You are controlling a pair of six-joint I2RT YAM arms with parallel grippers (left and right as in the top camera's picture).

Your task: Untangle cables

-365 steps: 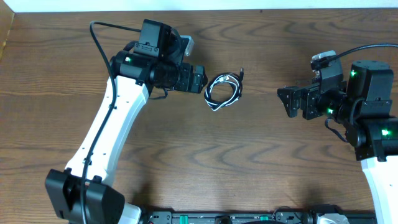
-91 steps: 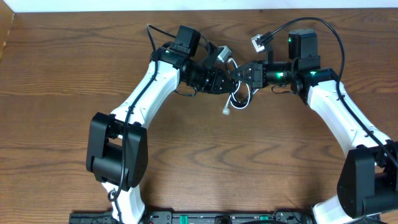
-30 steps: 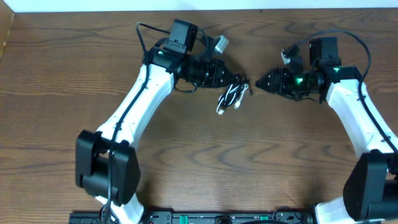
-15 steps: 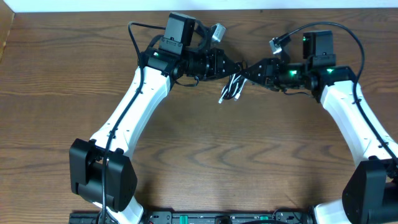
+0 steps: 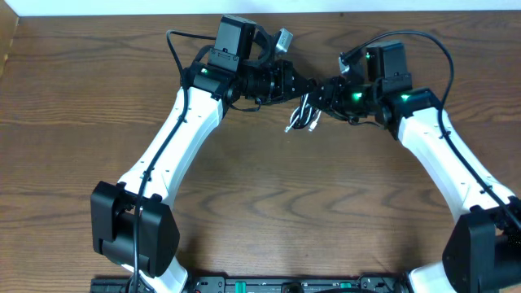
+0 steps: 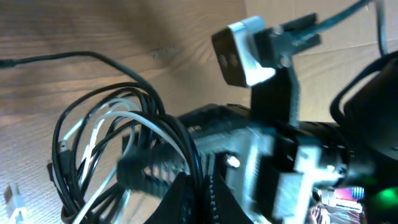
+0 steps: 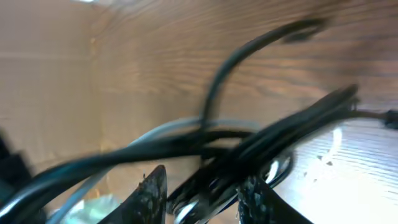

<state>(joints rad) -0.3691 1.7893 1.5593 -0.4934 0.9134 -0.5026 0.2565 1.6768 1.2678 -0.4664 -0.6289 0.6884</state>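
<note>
The left hand (image 5: 302,86) is pinched shut on the cables (image 5: 304,115). The right hand (image 5: 325,91), just at its 3 o'clock, has black strands between its fingers (image 7: 152,194); whether it grips them I cannot tell. From both hands the bundle trails toward 7 o'clock over the worktop (image 5: 244,203). It is loose loops of black cord (image 6: 62,57) and white cord (image 6: 158,127) interwoven.

Robotics lab bench: wood-grain table (image 5: 73,163), two white robot arms (image 5: 175,138) mounted at its near edge, white wall strip (image 5: 122,6) beyond its far edge.
</note>
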